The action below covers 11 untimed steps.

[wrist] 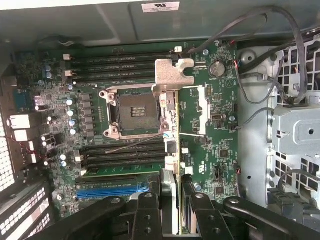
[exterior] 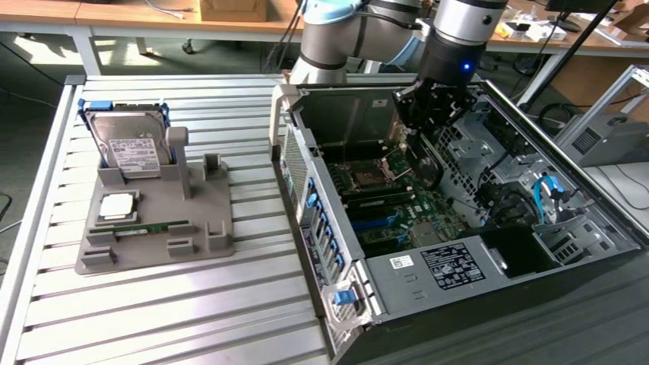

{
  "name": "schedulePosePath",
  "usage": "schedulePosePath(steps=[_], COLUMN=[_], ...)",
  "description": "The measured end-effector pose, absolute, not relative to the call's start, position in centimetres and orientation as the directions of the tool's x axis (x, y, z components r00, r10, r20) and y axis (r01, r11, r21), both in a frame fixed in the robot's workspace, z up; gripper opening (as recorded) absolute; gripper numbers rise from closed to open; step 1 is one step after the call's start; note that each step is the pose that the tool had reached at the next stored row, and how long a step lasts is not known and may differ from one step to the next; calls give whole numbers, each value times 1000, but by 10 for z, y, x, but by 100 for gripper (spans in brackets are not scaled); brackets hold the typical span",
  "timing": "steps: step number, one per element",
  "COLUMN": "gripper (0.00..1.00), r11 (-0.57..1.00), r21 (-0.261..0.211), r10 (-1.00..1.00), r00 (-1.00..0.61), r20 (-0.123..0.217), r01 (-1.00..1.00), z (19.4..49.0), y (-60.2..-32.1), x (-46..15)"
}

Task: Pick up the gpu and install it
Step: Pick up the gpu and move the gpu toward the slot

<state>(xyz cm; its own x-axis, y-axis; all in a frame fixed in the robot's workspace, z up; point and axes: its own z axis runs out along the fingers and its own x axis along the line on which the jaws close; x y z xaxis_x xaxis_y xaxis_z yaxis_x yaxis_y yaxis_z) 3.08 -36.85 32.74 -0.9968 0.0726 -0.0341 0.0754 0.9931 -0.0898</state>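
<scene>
My gripper (exterior: 430, 135) is inside the open computer case (exterior: 304, 163), above the motherboard (exterior: 400, 213). It is shut on the gpu (exterior: 427, 163), a thin dark card that hangs edge-down from the fingers. In the wrist view the gpu (wrist: 172, 145) appears edge-on, running from between my gripper (wrist: 172, 207) out to its silvery bracket (wrist: 172, 76). The card hangs over the board beside the processor socket (wrist: 132, 112). I cannot tell whether its lower edge touches a slot.
A grey parts holder (exterior: 152, 228) sits on the slatted table at the exterior view's left, carrying a hard drive (exterior: 130, 148), a processor (exterior: 117, 205) and a green memory stick (exterior: 142, 226). A drive cage and loose cables (wrist: 290, 75) lie beside the board. A blue slot (wrist: 110, 190) lies close to my fingers.
</scene>
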Motion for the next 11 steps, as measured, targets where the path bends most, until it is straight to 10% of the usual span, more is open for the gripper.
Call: schedulePosePath(steps=[11], gripper=[27], r11=[993], r21=[-90], r10=[73], r00=[-997], r20=[-34], r01=[75], z=[319], y=[-369], x=[35])
